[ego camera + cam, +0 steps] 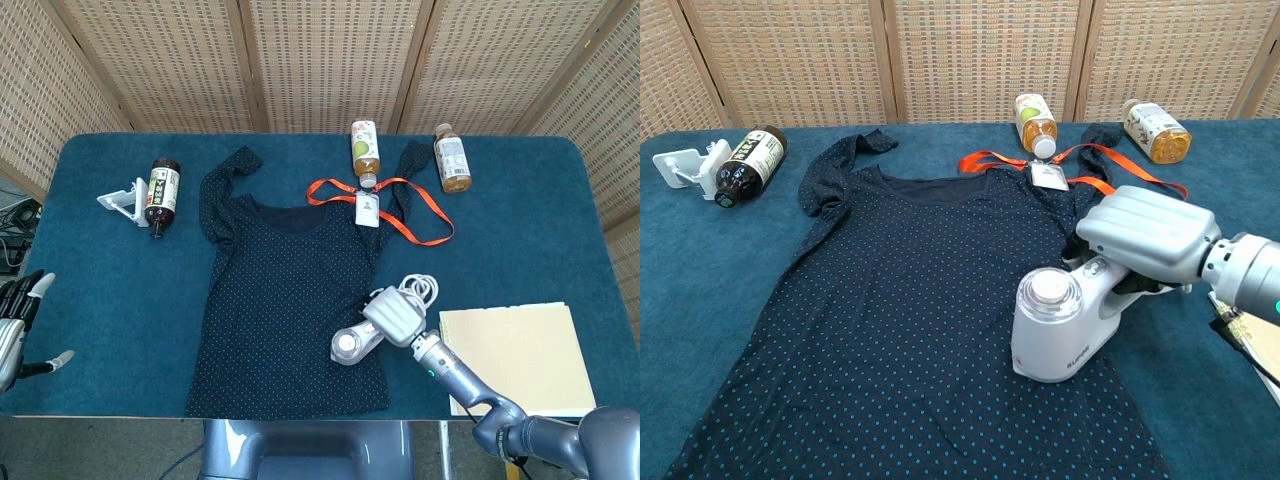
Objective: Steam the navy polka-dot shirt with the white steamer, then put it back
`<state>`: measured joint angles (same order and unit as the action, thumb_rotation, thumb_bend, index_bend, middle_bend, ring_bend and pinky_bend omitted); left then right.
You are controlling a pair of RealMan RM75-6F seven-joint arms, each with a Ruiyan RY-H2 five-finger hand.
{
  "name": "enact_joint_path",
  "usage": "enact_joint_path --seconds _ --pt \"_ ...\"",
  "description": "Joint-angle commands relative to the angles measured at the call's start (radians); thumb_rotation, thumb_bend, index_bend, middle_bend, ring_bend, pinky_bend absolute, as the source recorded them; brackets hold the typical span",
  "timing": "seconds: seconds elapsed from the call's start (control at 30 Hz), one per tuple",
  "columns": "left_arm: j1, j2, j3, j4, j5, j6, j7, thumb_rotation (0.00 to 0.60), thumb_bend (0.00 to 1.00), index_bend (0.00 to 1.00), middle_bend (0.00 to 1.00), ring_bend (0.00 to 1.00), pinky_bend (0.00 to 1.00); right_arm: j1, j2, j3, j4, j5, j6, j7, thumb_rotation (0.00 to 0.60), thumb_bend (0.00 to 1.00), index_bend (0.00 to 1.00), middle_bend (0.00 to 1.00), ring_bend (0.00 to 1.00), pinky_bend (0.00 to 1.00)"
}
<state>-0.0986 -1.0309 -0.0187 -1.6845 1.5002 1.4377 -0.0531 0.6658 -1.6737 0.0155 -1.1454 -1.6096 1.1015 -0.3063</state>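
Observation:
The navy polka-dot shirt [280,290] [910,300] lies spread flat on the blue table. My right hand [396,314] [1145,237] grips the handle of the white steamer [352,344] [1055,322], whose round head rests over the shirt's right side near the hem. The steamer's white cord [420,290] loops behind the hand. At the far left edge of the head view my left hand [15,330] hangs off the table with fingers apart, holding nothing.
A dark bottle [162,190] and a white clip [120,203] lie at back left. Two drink bottles [364,148] [452,158] and an orange lanyard with badge [385,215] lie at the back. A tan notebook [515,358] sits front right.

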Motion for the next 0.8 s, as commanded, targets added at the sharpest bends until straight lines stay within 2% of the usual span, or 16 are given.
enact_joint_path --seconds 0.03,0.2,0.37,0.8 --pt "0.001 0.000 -0.001 0.001 0.000 0.002 -0.003 0.600 0.00 0.00 0.00 0.00 0.00 0.006 0.001 0.033 -0.014 0.021 0.007 0.020 0.600 1.00 0.80 0.64 0.75 1.00" --pt "0.001 0.001 0.000 0.005 0.001 0.002 -0.008 0.600 0.00 0.00 0.00 0.00 0.00 0.035 -0.017 0.091 -0.055 0.054 -0.002 0.013 0.600 1.00 0.80 0.64 0.75 1.00" --pt "0.003 0.002 -0.001 0.008 0.000 0.005 -0.015 0.600 0.00 0.00 0.00 0.00 0.00 0.062 -0.057 0.120 -0.063 0.084 -0.030 -0.023 0.600 1.00 0.80 0.64 0.75 1.00" --pt "0.001 0.012 -0.005 -0.002 -0.004 0.003 -0.030 0.600 0.00 0.00 0.00 0.00 0.00 0.079 -0.166 0.067 -0.010 0.081 -0.081 -0.067 0.600 1.00 0.80 0.64 0.75 1.00"
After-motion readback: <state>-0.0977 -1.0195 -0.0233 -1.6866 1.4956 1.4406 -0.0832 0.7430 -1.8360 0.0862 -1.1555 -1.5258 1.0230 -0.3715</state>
